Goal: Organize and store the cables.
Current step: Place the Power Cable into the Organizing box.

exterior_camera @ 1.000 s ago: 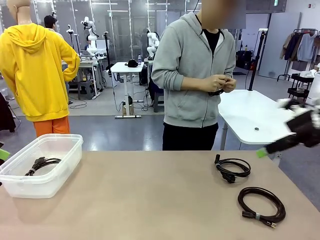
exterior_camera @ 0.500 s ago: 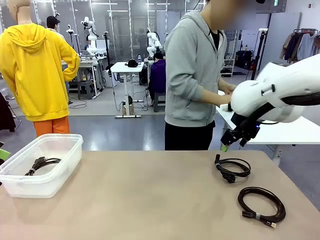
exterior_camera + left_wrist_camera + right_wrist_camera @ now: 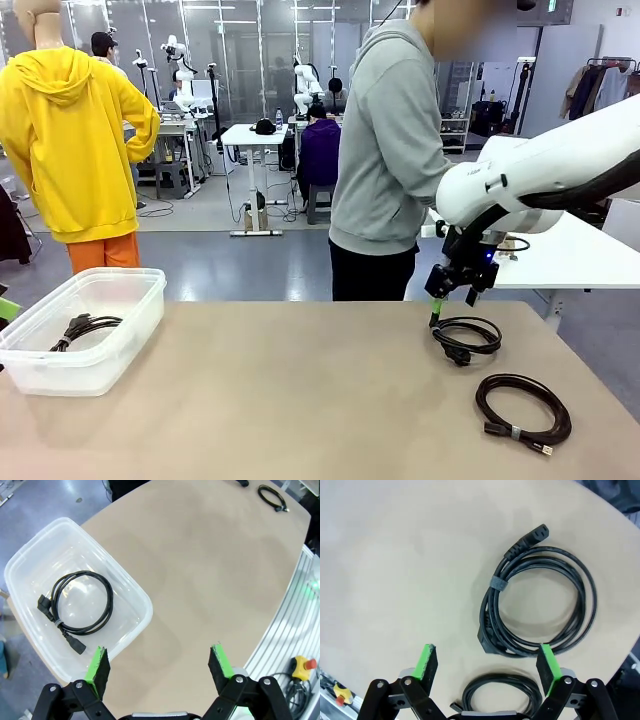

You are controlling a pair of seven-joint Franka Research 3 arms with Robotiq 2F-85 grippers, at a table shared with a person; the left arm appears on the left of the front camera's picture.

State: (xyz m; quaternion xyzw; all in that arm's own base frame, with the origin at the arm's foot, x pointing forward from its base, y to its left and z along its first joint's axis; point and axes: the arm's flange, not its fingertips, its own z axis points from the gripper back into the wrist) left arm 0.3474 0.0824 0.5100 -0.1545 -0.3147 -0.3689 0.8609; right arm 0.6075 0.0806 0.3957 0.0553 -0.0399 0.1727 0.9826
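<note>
Two cables lie on the tan table at the right: a coiled black loop and a larger loop nearer the front edge. My right gripper hangs open just above the farther loop's left side, touching nothing. In the right wrist view a tied cable lies beyond the open gripper, and a second coil sits at the bottom edge. A third cable rests inside the clear bin at the left. My left gripper hovers open beside the bin.
A person in a grey hoodie stands behind the table, turned toward a white side table. The tan table's middle is bare. A red stop button sits off the table edge.
My right arm has swung in from the right edge and come down over the farther coil. The person has turned away toward the white table. The cables have not moved.
</note>
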